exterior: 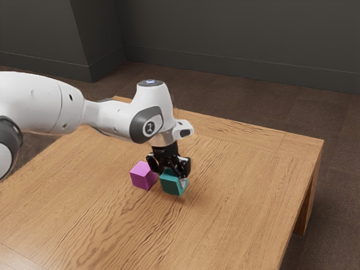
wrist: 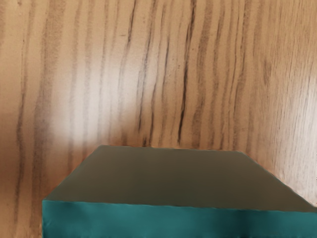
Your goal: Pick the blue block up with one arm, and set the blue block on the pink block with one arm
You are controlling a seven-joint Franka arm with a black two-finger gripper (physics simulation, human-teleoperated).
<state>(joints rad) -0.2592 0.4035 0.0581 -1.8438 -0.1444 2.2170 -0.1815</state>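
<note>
- We have one pincer [exterior: 173, 175], and its fingers are clamped on two sides of the one blue block [exterior: 174, 186], which is teal in tint.
- The block hangs tilted directly under the pincer, low over the wooden table [exterior: 242, 169].
- One pink block [exterior: 143, 175] sits on the table just beside the pincer, close to the blue one.
</note>
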